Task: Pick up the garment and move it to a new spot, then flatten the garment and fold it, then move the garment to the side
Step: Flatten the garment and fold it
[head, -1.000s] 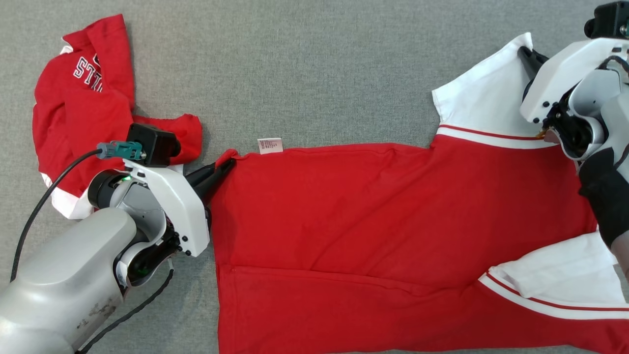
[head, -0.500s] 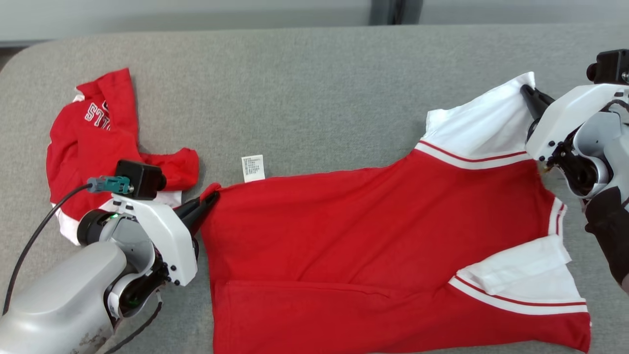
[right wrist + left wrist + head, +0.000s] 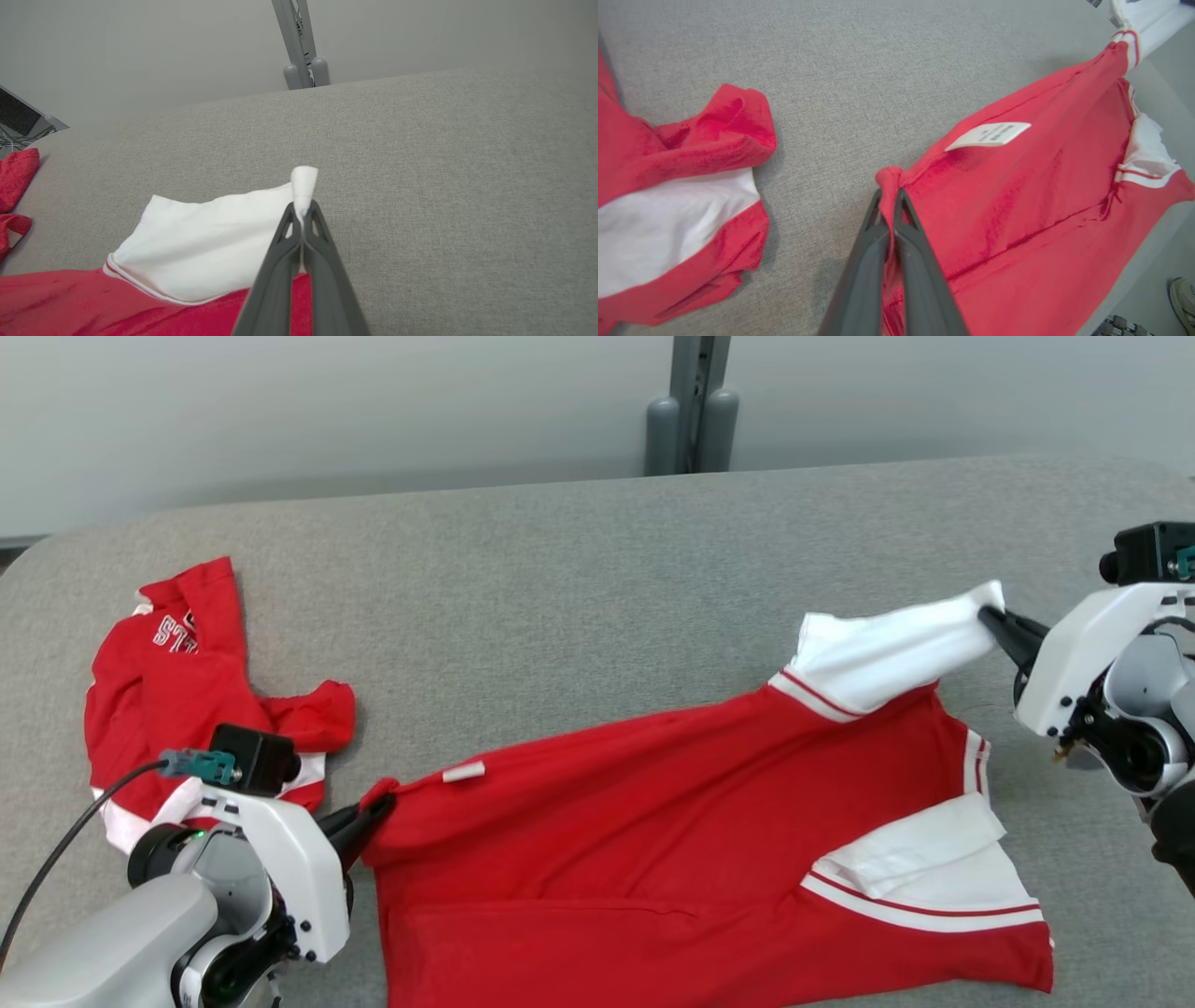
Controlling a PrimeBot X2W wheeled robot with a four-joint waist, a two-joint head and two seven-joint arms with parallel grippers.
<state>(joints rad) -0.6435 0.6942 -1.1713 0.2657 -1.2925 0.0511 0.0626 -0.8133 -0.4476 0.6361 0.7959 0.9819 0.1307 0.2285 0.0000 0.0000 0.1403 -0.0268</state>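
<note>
Red shirt (image 3: 653, 840) was stretched between your two grippers on the grey table (image 3: 560, 597).
Your left gripper (image 3: 378, 807) was clamped on its left hem corner and your right gripper (image 3: 991, 618) pinched the far white sleeve (image 3: 887, 649); a crumpled red garment (image 3: 177, 681) lay far left.

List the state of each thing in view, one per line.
Shirt: spread out, stretched between both grippers.
Left gripper: fingers shut on shirt's corner.
Right gripper: fingers shut on sleeve tip, sleeve lifted.
Other shirt: crumpled, lying loose.
</note>
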